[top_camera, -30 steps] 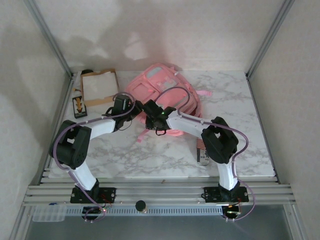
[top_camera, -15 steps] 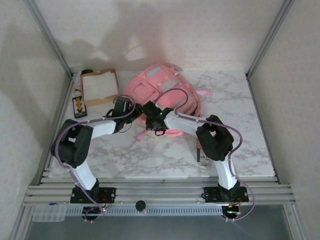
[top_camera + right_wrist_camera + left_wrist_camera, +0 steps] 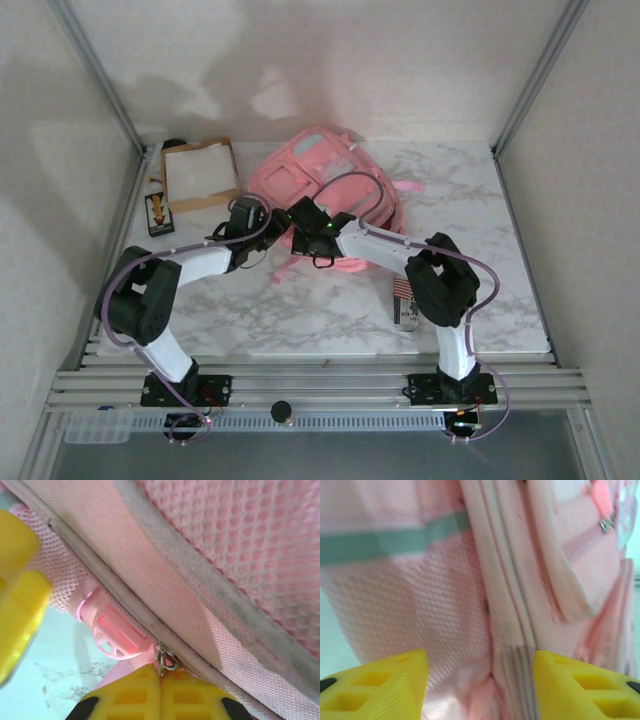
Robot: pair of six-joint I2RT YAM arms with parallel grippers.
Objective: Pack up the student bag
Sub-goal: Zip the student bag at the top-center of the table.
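Observation:
The student bag (image 3: 325, 180), a pink backpack, lies at the back middle of the marble table (image 3: 300, 320). My left gripper (image 3: 268, 228) is at the bag's near left edge. In the left wrist view its yellow fingers (image 3: 380, 682) stand apart, and a thick fold of the bag's pink fabric and seam (image 3: 485, 645) lies ungripped between and beyond them. My right gripper (image 3: 300, 216) sits against the bag's near edge just right of the left one. In the right wrist view my right gripper (image 3: 161, 672) is shut on the metal zipper pull (image 3: 167, 659), beside a pink strap buckle (image 3: 117, 637).
A shallow brown cardboard box (image 3: 200, 172) with white paper stands at the back left. In front of it lies a small black and yellow item (image 3: 158, 213). A striped flat item (image 3: 404, 300) lies under my right arm. Metal frame posts flank the table.
My right gripper's fingers have closed onto the zipper pull. Both arms have shifted slightly at the bag's near edge. The bag has stayed in place.

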